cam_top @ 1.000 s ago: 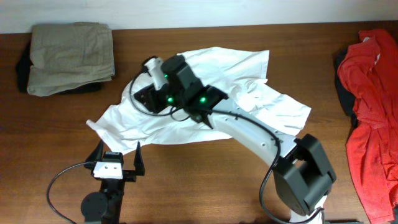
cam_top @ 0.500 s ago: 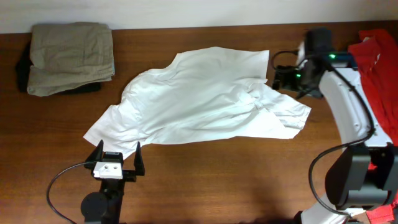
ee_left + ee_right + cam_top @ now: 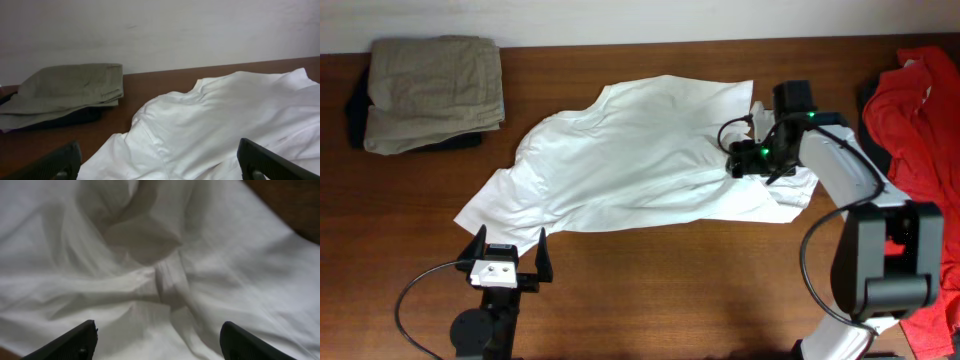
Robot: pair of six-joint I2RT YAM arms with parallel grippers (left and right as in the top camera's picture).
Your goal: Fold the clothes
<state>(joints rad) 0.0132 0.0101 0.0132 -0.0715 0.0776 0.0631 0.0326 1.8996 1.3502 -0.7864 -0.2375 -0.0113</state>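
A white shirt [image 3: 640,165] lies crumpled and spread across the middle of the table. My right gripper [image 3: 740,160] hovers open just over the shirt's bunched right part. In the right wrist view the shirt [image 3: 165,280] fills the frame, with a twisted fold between the open fingers [image 3: 65,342], and the gripper [image 3: 157,345] holds nothing. My left gripper [image 3: 507,255] is open and empty at the front, just short of the shirt's lower left corner. The left wrist view shows the shirt [image 3: 225,125] ahead of the open gripper [image 3: 160,167].
A folded khaki and dark pile [image 3: 430,90] sits at the back left, also in the left wrist view [image 3: 65,92]. A red garment [image 3: 920,160] lies heaped at the right edge. Bare wood [image 3: 670,290] runs along the front.
My right arm swung from the shirt's left side to the far right, then came in over the shirt's right part. The shirt's left side now lies flatter. The left arm has not moved.
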